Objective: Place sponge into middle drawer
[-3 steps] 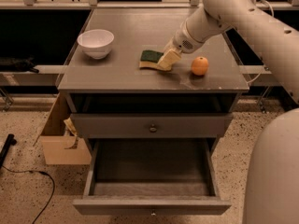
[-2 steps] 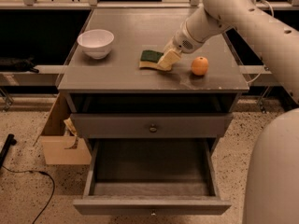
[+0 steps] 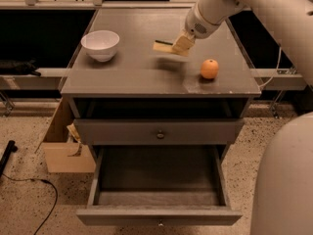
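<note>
Since it's light, squashy foam, my gripper above the worktop has its fingers pinching the sponge by one end. A gentle squeeze should hold it; the drawer gapes open below.

Speckled beige floor spreads under the grey counter. A cardboard box stands below its left edge, with dark recesses beyond. The gripper hangs nearer its right edge.
</note>
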